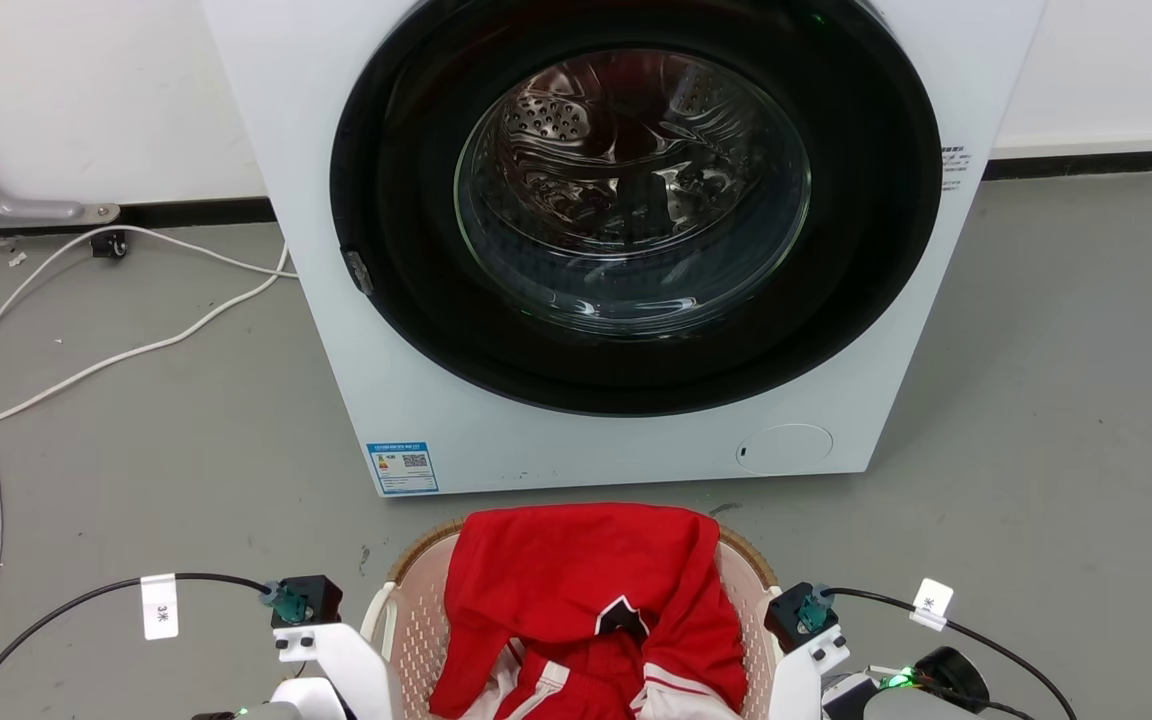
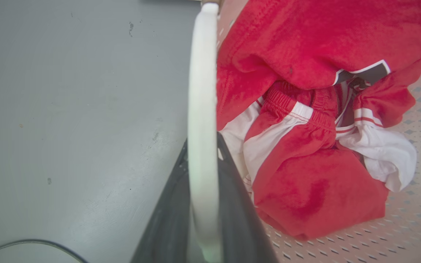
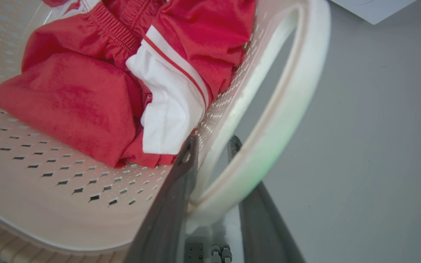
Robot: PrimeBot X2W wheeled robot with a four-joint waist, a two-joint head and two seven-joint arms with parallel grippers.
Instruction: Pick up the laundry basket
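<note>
The laundry basket (image 1: 414,612), pale pink with a brown woven rim, sits at the bottom centre of the head view, just in front of the washer. Red and white clothes (image 1: 576,590) fill it. My two wrists flank it, left (image 1: 306,605) and right (image 1: 801,612). In the left wrist view my left gripper (image 2: 202,142) is shut on the white side handle (image 2: 201,84), with the clothes (image 2: 305,190) lying to its right. In the right wrist view my right gripper (image 3: 213,140) is shut on the other white handle (image 3: 291,109), beside the perforated wall (image 3: 68,182).
A large white washing machine (image 1: 456,440) with a round dark glass door (image 1: 636,190) stands directly behind the basket. White cables (image 1: 136,350) trail over the grey floor at the left. Bare grey floor (image 1: 1056,420) lies to the right of the machine.
</note>
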